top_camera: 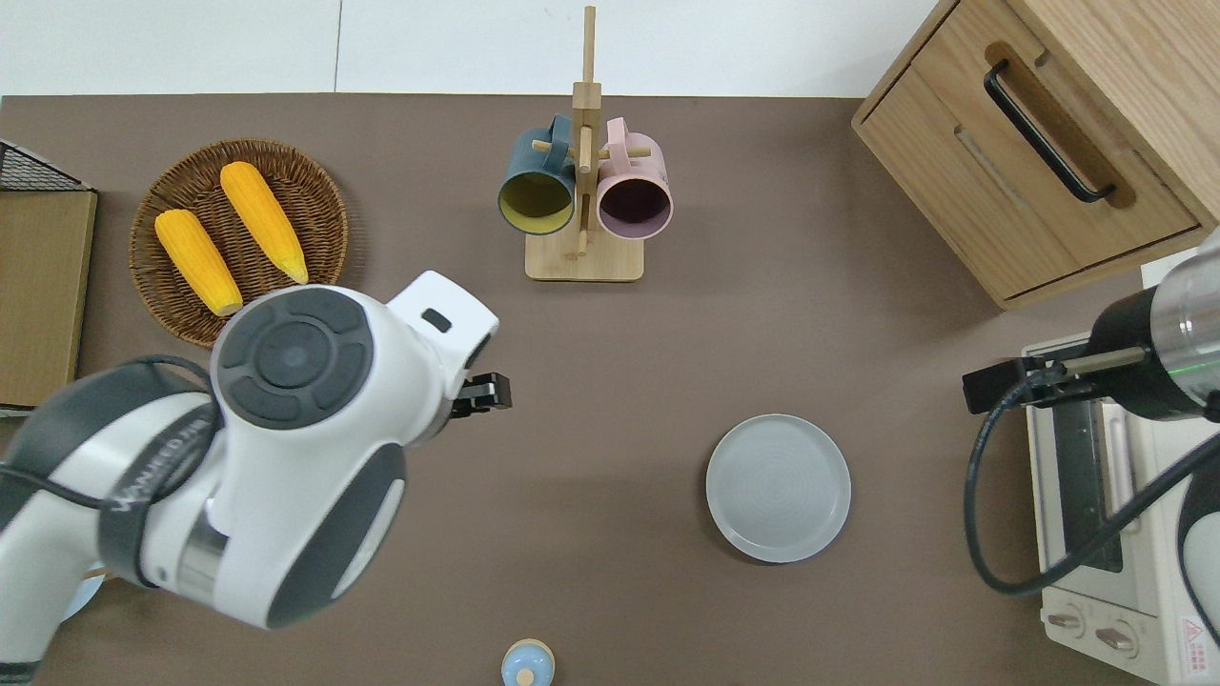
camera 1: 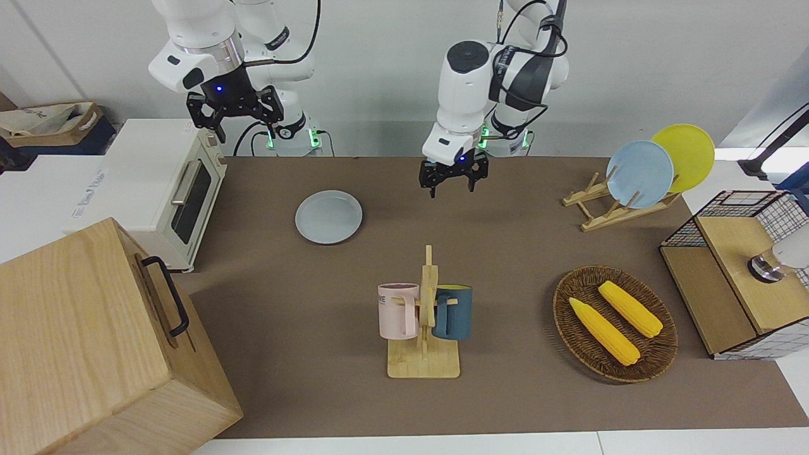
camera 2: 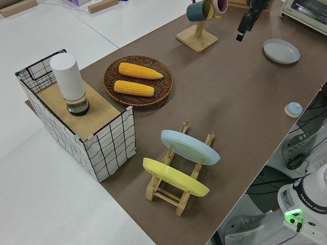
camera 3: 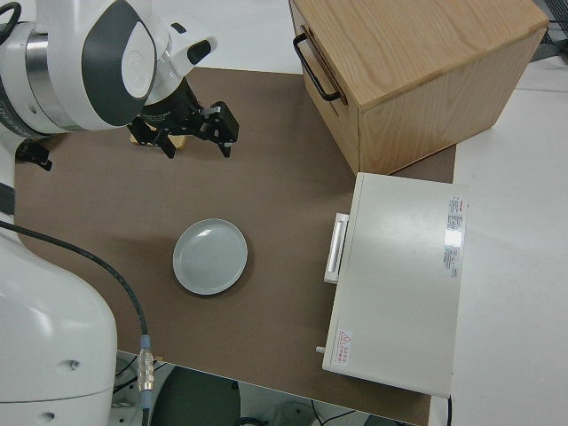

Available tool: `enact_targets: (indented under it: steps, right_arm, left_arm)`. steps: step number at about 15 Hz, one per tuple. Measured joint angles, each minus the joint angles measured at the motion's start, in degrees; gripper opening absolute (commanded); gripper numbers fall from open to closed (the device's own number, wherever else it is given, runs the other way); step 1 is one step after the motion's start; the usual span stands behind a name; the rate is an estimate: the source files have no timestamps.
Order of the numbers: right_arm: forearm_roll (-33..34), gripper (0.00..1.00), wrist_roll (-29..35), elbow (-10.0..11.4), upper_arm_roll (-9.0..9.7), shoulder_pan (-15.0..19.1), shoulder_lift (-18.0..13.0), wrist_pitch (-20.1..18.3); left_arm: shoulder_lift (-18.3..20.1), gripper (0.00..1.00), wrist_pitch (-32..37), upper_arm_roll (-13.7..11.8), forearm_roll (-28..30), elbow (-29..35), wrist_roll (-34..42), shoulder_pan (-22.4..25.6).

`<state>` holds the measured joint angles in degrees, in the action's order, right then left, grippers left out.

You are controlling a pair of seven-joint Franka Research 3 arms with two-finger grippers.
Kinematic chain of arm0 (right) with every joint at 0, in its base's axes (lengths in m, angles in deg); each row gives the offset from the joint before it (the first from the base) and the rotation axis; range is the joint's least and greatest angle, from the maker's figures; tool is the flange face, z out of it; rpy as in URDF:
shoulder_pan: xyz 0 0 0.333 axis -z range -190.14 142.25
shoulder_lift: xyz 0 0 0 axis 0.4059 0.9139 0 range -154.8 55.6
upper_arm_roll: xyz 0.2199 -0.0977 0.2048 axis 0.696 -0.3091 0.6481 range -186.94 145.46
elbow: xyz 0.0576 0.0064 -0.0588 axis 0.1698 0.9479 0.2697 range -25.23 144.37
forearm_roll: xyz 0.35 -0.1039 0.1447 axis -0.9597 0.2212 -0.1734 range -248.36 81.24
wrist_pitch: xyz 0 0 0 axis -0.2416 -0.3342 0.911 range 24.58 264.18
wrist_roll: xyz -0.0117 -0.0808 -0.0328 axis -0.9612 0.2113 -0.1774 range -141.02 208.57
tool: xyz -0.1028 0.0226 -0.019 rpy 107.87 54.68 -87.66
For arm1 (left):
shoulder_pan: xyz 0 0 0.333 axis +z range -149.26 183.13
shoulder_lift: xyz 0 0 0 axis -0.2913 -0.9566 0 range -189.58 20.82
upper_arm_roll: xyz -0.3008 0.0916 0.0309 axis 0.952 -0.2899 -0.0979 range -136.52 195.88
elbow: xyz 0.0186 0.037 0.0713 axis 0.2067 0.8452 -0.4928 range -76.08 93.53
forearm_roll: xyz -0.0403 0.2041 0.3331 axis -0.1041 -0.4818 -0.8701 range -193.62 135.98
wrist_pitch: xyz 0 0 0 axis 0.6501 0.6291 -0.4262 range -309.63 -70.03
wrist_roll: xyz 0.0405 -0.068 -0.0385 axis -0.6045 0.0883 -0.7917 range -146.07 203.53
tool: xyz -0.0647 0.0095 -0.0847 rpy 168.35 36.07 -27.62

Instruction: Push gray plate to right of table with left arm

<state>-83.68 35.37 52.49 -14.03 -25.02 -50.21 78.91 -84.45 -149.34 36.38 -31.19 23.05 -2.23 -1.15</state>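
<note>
**Left gripper hangs short of the gray plate; no contact yet**

Brown and matte, the desk [camera 1: 505,253] carries everything I'm working with. I read the front camera across. At the right arm's end sit a wooden cabinet [camera 1: 95,341] and a white toaster oven [camera 1: 161,186], and the right arm is parked with its gripper [camera 1: 235,114] spread open. Next comes the gray plate [camera 1: 328,217], flat on the desk, nearer to the robots than the mug rack [camera 1: 425,316] and just short of the oven. Then the left gripper [camera 1: 453,179], up in the air with its fingers apart and nothing between them. From overhead it is over bare desk, well apart from the plate, toward the left arm's end. Past that, the basket of corn [camera 1: 614,323] and the plate stand [camera 1: 622,202] stay clear of my path.

I judge the plate stiff, light and smooth-bottomed, so it should slide readily on this surface, and may spin or skid off line if I catch it off-centre. It could be fragile, so no hard knock. I wouldn't pinch it; I'd lower the fingers to desk height and press against the raised rim on the edge facing the left arm's end, through the plate's middle. The oven close by leaves little room, so I'd push slowly.
</note>
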Motion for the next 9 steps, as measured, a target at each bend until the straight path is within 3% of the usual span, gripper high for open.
enact_targets:
  steps: [4, 9]
  right_arm:
    - [0.0, 0.983, 0.0, 0.0, 0.00, 0.0, 0.0, 0.0]
    - [0.0, 0.983, 0.0, 0.0, 0.00, 0.0, 0.0, 0.0]
  left_arm:
    - [0.2, 1.00, 5.8, -0.1, 0.0, -3.1, 10.4, 8.8]
    - [0.2, 0.99, 7.8, 0.0, 0.0, -5.1, 23.7, 17.9]
